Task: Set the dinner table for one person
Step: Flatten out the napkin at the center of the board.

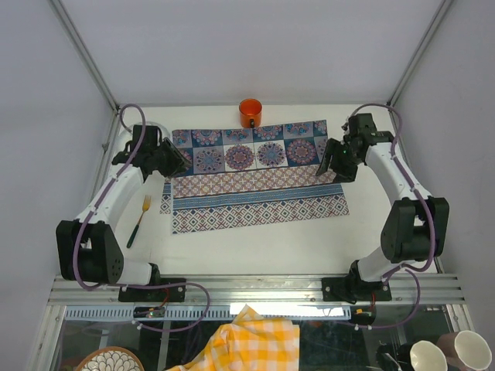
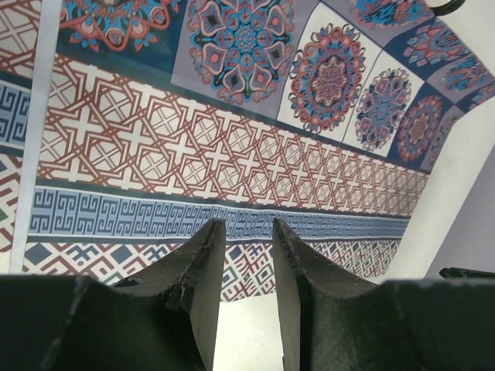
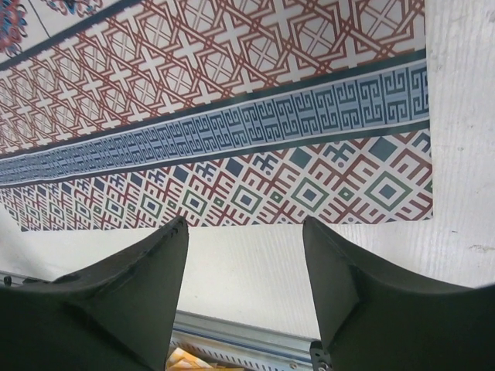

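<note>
The dinner table (image 1: 255,247) is a white top with a blue-and-purple patterned cloth (image 1: 255,178) spread flat across its middle. An orange mug (image 1: 250,113) stands at the cloth's back edge. A fork (image 1: 139,220) with a green handle lies left of the cloth. My left gripper (image 1: 172,160) hovers over the cloth's left end. In the left wrist view it (image 2: 247,224) is narrowly open and holds nothing above the cloth (image 2: 232,154). My right gripper (image 1: 334,161) is over the cloth's right end. Seen from its own wrist, it (image 3: 246,224) stands open and empty above the cloth (image 3: 232,131) and bare table (image 3: 247,263).
An aluminium rail (image 1: 255,290) runs along the table's front edge. Below it lie a yellow checked cloth (image 1: 255,344), a patterned bowl (image 1: 108,361) and two cups (image 1: 427,357). Grey walls close in the back and both sides.
</note>
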`<action>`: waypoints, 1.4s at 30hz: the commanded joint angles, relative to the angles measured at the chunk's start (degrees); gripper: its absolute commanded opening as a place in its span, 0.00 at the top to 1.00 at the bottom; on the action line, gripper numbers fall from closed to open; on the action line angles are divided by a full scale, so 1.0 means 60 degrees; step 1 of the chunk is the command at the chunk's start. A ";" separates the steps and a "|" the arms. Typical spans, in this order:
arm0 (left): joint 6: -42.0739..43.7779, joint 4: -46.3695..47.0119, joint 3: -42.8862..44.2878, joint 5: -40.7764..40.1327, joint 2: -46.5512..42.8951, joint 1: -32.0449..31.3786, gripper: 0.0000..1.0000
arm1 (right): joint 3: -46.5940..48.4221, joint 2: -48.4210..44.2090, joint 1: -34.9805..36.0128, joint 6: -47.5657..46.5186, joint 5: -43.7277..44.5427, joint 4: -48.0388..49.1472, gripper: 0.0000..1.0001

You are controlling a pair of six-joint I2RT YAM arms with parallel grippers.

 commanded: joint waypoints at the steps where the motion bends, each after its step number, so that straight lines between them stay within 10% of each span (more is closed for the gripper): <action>1: 0.0110 -0.0296 -0.0168 -0.0635 -0.0248 -0.0172 0.68 | -0.0227 -0.0315 0.0263 -0.0065 0.0134 0.0327 0.37; 18: -0.1834 -0.1763 -0.1405 -0.4708 -0.0102 -0.0542 0.47 | 0.0034 -0.0458 0.1397 0.0240 -0.0142 0.0490 0.37; 42: -0.2173 -0.2068 -0.1268 -0.5575 0.1792 -0.0025 0.42 | -0.0265 -0.0743 0.1413 0.0211 -0.0293 0.0720 0.37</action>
